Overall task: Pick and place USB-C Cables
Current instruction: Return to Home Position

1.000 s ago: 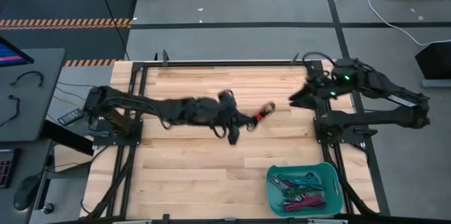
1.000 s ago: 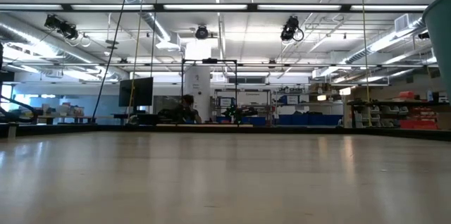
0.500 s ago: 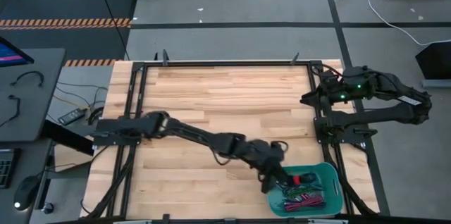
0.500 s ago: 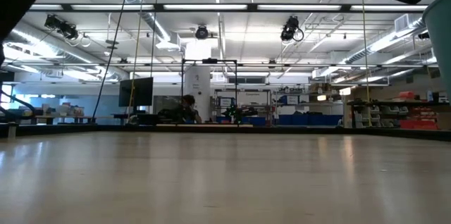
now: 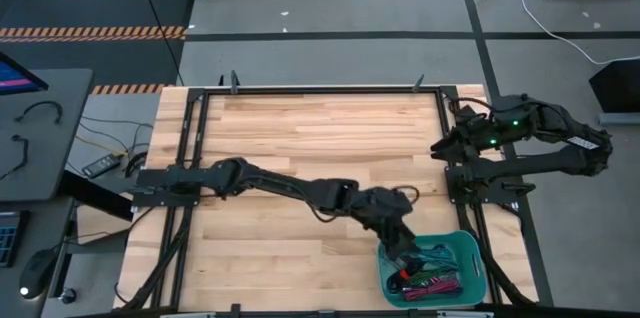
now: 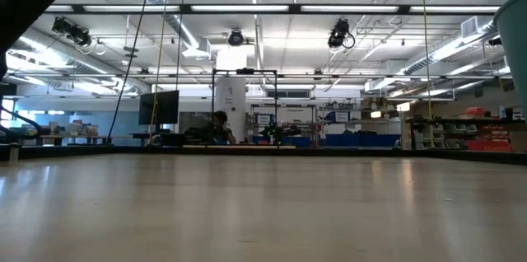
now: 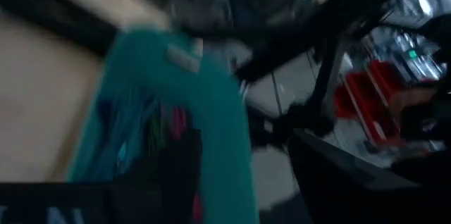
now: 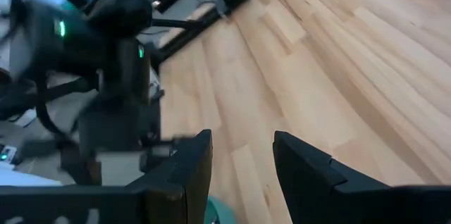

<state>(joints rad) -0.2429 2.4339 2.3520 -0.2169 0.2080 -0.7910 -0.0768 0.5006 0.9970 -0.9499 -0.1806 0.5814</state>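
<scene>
A teal bin (image 5: 470,258) stands at the table's near right corner with several bundled USB-C cables (image 5: 436,280) lying in it: teal, magenta, green and a red-black one (image 5: 404,274). My left gripper (image 5: 402,249) reaches over the bin's left wall and is open. In the blurred left wrist view its fingers (image 7: 184,160) stand wide apart above the bin wall (image 7: 211,90) and the cables (image 7: 161,127), with nothing between them. My right gripper (image 5: 437,147) hovers at the table's right edge, open and empty (image 8: 243,155).
Black frame rails (image 5: 310,89) run around the wooden table top (image 5: 300,128), which is bare at the far and left parts. The right arm's base (image 5: 480,173) stands at the right edge. In the low view the bin's wall (image 6: 515,39) rises at the right.
My left gripper has carried the red-black cable from the table's middle toward the near right corner and down over the bin, then opened and let go. The cable now lies in the bin. My right gripper has drawn back toward the right edge.
</scene>
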